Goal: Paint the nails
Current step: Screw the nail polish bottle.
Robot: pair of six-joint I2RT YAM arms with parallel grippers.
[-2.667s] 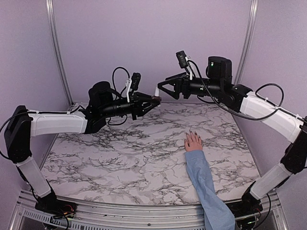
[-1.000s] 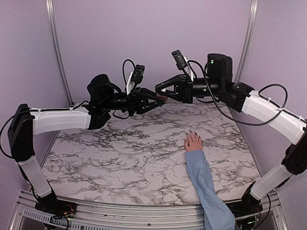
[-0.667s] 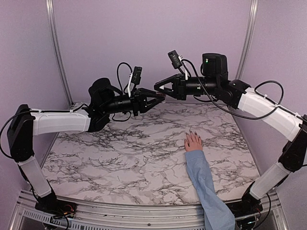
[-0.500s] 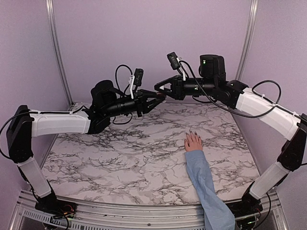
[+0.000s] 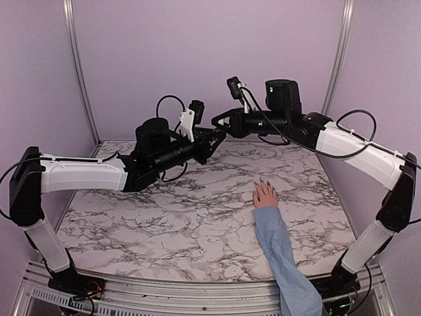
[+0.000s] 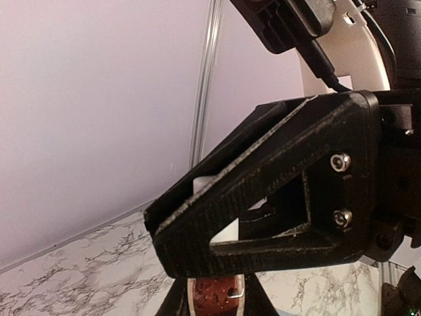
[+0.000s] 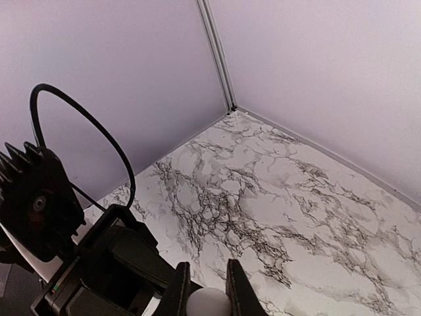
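Top external view, item one: left gripper (image 5: 210,137), raised up and to the left of the small pinkish hand (image 5: 266,195). Hazard, judged: an off-axis pull on the cap could tilt the small clear bottle of dark red polish (image 6: 214,294) and spill it on the grey-veined marble table (image 5: 164,217), or drag it loose. Jaws: clamped on that bottle. Item two: right gripper (image 5: 220,122), just beside the first, jaws closed on the white rounded cap (image 7: 210,304). Item three: tiny dark nails (image 5: 263,181), at that hand's fingertips, well apart from both grippers.

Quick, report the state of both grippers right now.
Left gripper: shut on the polish bottle, which has dark red inside.
Right gripper: shut on the white cap, just above that bottle.
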